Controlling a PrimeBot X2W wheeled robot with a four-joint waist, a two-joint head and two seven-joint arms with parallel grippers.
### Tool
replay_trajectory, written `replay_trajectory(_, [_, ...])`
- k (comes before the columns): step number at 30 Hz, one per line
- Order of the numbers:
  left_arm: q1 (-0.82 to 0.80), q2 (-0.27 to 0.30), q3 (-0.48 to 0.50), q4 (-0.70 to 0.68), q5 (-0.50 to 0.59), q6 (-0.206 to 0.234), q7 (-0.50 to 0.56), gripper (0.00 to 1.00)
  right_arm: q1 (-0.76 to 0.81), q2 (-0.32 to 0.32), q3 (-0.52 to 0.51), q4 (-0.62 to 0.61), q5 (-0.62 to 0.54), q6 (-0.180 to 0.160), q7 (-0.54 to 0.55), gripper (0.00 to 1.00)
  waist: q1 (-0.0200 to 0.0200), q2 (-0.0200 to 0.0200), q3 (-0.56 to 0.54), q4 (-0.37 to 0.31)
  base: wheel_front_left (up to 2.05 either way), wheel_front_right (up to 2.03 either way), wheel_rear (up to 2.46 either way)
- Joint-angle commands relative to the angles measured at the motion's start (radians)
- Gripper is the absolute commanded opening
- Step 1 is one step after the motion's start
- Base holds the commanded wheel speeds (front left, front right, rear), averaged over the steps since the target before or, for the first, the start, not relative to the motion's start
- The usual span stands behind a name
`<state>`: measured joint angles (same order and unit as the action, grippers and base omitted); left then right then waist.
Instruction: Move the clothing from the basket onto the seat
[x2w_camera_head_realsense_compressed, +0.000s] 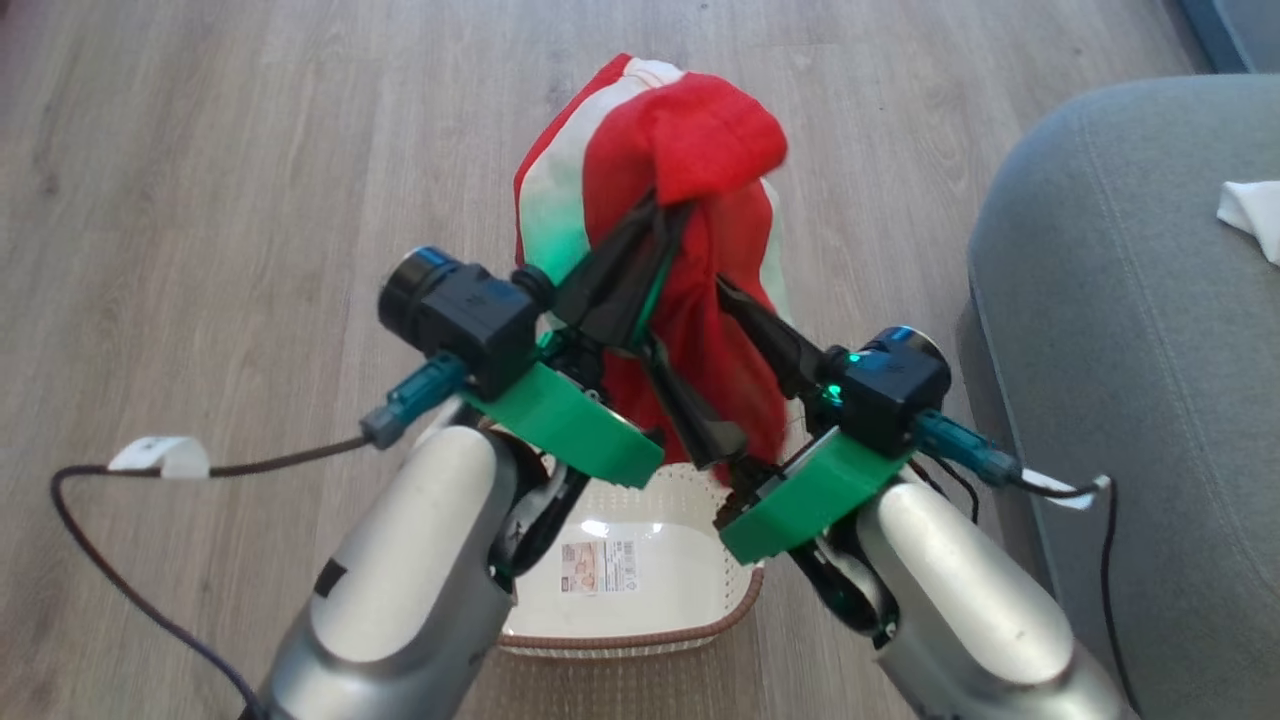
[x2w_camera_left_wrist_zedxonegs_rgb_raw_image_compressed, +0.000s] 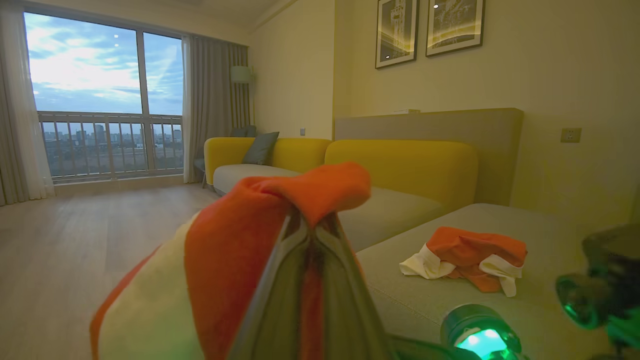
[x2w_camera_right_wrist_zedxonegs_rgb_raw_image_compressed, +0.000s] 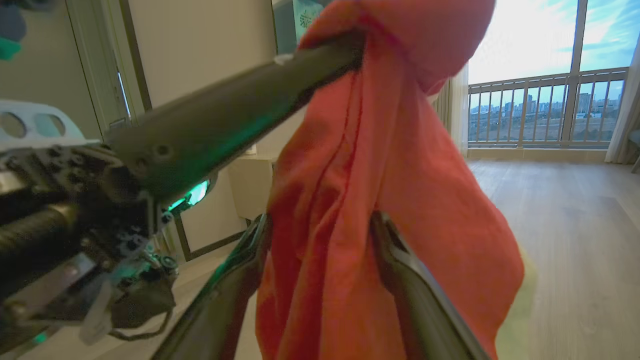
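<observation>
A red and white piece of clothing (x2w_camera_head_realsense_compressed: 690, 150) hangs bunched in the air above the cream basket (x2w_camera_head_realsense_compressed: 640, 638), whose base shows its label. My left gripper (x2w_camera_head_realsense_compressed: 665, 205) is shut on the top of this garment; in the left wrist view its fingers (x2w_camera_left_wrist_zedxonegs_rgb_raw_image_compressed: 280, 300) pinch the fabric (x2w_camera_left_wrist_zedxonegs_rgb_raw_image_compressed: 235, 250). My right gripper (x2w_camera_head_realsense_compressed: 685, 320) stands open lower down, and the hanging red cloth (x2w_camera_right_wrist_zedxonegs_rgb_raw_image_compressed: 350, 200) drapes between its spread fingers (x2w_camera_right_wrist_zedxonegs_rgb_raw_image_compressed: 415, 280). The grey-green seat (x2w_camera_head_realsense_compressed: 1130, 350) lies to the right. A second red and white garment (x2w_camera_left_wrist_zedxonegs_rgb_raw_image_compressed: 470, 260) rests on the seat (x2w_camera_left_wrist_zedxonegs_rgb_raw_image_compressed: 430, 305).
Wood floor (x2w_camera_head_realsense_compressed: 200, 200) surrounds the basket. A dark cable with a white tag (x2w_camera_head_realsense_compressed: 160, 455) trails at the left. A yellow sofa back (x2w_camera_left_wrist_zedxonegs_rgb_raw_image_compressed: 400, 165), a wall and a large window (x2w_camera_left_wrist_zedxonegs_rgb_raw_image_compressed: 100, 100) lie beyond the seat.
</observation>
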<state>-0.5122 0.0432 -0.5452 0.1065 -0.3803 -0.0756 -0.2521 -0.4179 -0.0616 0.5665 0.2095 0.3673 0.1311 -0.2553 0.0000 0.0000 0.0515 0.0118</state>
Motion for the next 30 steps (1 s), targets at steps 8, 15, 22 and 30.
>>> replay_trajectory(8, [-0.040,0.007,-0.001,-0.034,-0.026,0.013,-0.010,0.00,-0.089,0.011,0.045,0.117,-0.011,0.000,-0.006,1.00,0.0000,0.0000,0.003,0.023,0.00,0.00,0.00])
replay_trajectory(15, [-0.042,0.007,-0.023,-0.037,-0.038,0.017,-0.010,0.00,-0.138,0.011,0.067,0.186,0.027,0.000,-0.006,0.73,0.0000,0.0000,0.013,0.039,0.00,0.00,0.00])
replay_trajectory(22, [-0.036,0.007,-0.015,-0.039,-0.052,0.021,-0.010,0.00,-0.140,0.011,0.019,0.189,0.041,0.000,-0.006,0.00,0.0000,0.0000,0.029,0.044,0.00,0.00,0.00])
replay_trajectory(30, [-0.019,0.007,0.001,-0.015,-0.028,0.003,-0.010,1.00,-0.096,0.011,-0.078,0.129,0.024,0.000,-0.006,0.00,0.0000,0.0000,0.042,0.007,0.00,0.00,0.00])
